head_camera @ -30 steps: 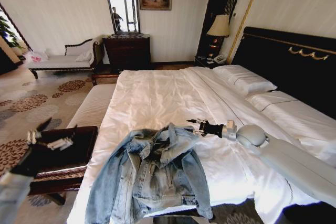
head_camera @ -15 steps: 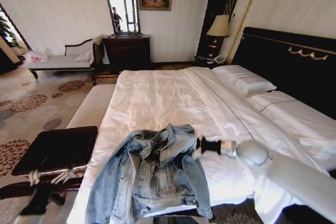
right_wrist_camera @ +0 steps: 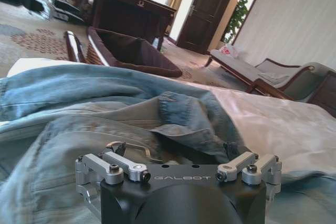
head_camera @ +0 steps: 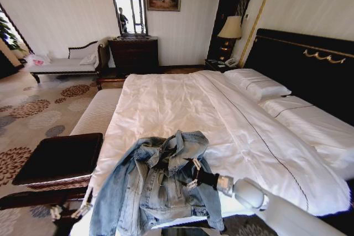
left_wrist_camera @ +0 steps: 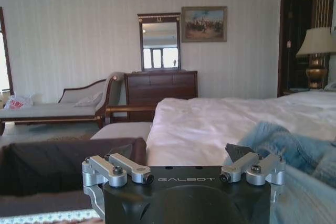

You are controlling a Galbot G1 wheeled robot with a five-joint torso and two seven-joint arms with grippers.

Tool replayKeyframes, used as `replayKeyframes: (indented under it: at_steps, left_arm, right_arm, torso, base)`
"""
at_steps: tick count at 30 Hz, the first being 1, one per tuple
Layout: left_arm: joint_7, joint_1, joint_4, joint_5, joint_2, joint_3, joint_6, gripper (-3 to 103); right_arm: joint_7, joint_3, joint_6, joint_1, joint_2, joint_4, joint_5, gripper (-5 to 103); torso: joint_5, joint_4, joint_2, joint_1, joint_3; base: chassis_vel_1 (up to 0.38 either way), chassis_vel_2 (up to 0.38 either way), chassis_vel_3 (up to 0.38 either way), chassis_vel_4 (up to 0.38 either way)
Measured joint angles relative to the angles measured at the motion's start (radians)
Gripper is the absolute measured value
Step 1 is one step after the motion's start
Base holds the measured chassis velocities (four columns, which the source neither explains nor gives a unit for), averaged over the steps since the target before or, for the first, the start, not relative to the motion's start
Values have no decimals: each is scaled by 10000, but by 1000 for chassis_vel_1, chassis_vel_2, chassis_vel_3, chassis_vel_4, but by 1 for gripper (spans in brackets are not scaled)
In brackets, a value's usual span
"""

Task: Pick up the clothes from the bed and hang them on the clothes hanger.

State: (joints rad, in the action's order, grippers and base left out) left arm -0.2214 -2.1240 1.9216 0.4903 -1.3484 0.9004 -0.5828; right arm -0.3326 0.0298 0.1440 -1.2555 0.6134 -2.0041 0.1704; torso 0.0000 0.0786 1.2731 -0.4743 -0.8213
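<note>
Lowered since a second ago, my right gripper (head_camera: 192,173) now hovers over the faded-blue denim jacket (head_camera: 157,183).
Its fingers spread open; jacket crumpled at the white-sheeted bed's (head_camera: 182,103) foot; left gripper (head_camera: 69,212) open, low beside it.
</note>
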Motion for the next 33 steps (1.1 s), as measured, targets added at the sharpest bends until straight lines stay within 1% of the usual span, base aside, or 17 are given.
replayKeyframes:
  at_steps: [4,6,10,11,12,15,16,20,21,24,33]
  left_arm:
    - [112,88,-282,-42,-52,-37,-33,100]
    - [118,88,-281,-27,-52,-28,-33,100]
    - [134,1,-211,26,-53,51,-21,100]
    - [134,-36,-141,24,-53,93,-6,100]
    - [134,-36,-141,24,-53,93,-6,100]
    - [139,-69,-28,41,-43,205,39,100]
    - [139,-69,-28,41,-43,205,39,100]
    - [144,-188,163,187,54,513,94,100]
    - [144,-188,163,187,54,513,94,100]
    - [144,-293,194,206,72,581,100,100]
    - [144,-343,127,162,-81,454,85,100]
  right_arm:
    - [-36,150,281,-281,398,4,-868,100]
    - [-42,156,319,-294,452,3,-995,100]
    - [-117,289,678,-313,858,35,-2198,100]
    - [-142,388,807,-306,1058,169,-2792,100]
    - [-142,388,807,-306,1058,169,-2792,100]
    - [-139,588,957,-255,1410,513,-3484,100]
    - [-139,588,957,-255,1410,513,-3484,100]
    - [87,1062,1077,119,2051,1248,-3687,100]
    - [87,1062,1077,119,2051,1248,-3687,100]
    - [253,1442,1152,584,2437,1635,-4040,100]
    - [459,1749,1280,1072,2818,2119,-4663,100]
  torso:
    - [-3,1,0,1,1]
    - [-4,1,0,0,1]
    - [-2,0,-1,0,0]
    - [-1,0,-1,0,0]
    - [-1,0,-1,0,0]
    - [-1,1,0,0,0]
    - [-1,1,0,0,0]
    - [-1,2,-1,1,1]
    - [-1,2,-1,1,1]
    - [-1,-1,-1,0,0]
    - [-2,1,-1,0,0]
  base:
    - [0,0,0,0]
    - [0,0,0,0]
    - [0,0,0,0]
    - [0,0,0,0]
    - [0,0,0,0]
    - [0,0,0,0]
    - [0,0,0,0]
    - [0,0,0,0]
    - [0,0,0,0]
    - [0,0,0,0]
    - [0,0,0,0]
